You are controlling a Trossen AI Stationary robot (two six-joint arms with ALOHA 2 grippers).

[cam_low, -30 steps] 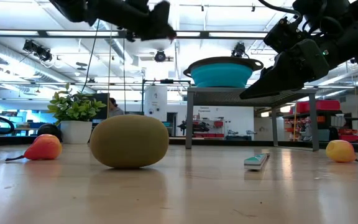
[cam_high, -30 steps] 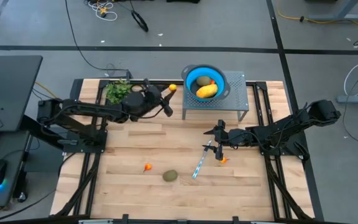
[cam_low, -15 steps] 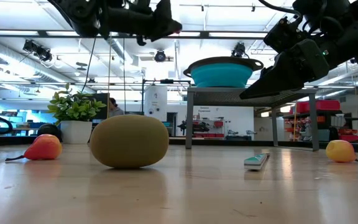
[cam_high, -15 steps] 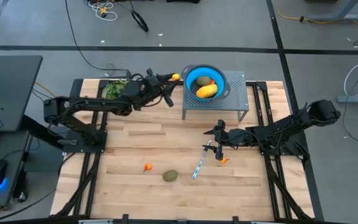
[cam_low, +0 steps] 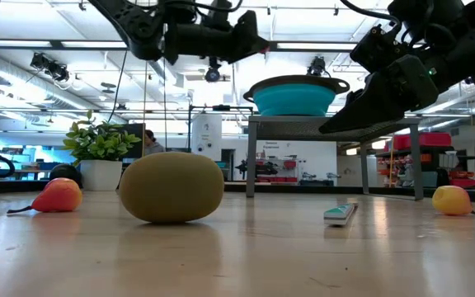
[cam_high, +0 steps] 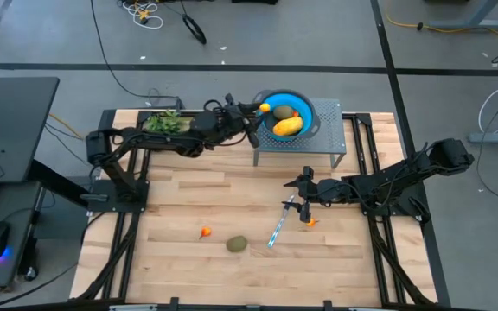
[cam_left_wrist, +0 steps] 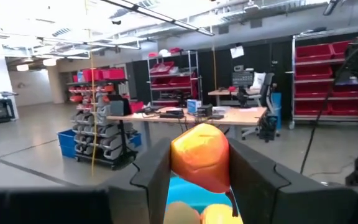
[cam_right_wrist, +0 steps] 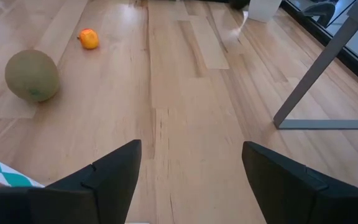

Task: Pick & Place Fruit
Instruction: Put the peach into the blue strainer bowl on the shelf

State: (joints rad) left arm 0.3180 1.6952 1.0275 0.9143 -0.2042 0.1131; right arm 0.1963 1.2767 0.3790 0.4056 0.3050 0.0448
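Note:
My left gripper [cam_high: 260,111] reaches in from the table's left and is shut on a small orange-yellow fruit [cam_left_wrist: 201,155]. It hovers at the left rim of the blue bowl [cam_high: 305,107], which stands on a grey rack. In the bowl lie the yellow-orange oblong [cam_high: 288,126], a kiwi [cam_high: 282,112] and a red bit [cam_high: 296,113]. My right gripper [cam_right_wrist: 191,149] is open and hangs above the table's middle. Below and near it lie the silver-blue utensil [cam_high: 277,226] and an orange bit [cam_high: 309,222]. Another kiwi [cam_high: 237,244] and an orange-red bit [cam_high: 205,231] rest on the wood. My left gripper pinches the small orange-yellow fruit [cam_left_wrist: 194,163] between its two fingers [cam_left_wrist: 157,177], one on each side of it. The fingers lie about level, coming from the table's left. The fruit is lifted clear, above the bowl's near-left rim [cam_left_wrist: 182,190].
A green leafy plant [cam_high: 164,123] in a white pot stands at the far left corner, behind my left arm. The grey rack [cam_high: 299,147] has legs on the table's far middle. Bare wood lies along the near edge and to the right.
My left gripper has travelled toward the table's right, from beside the plant up to the bowl's rim, still shut on the small fruit. My right arm has kept still.

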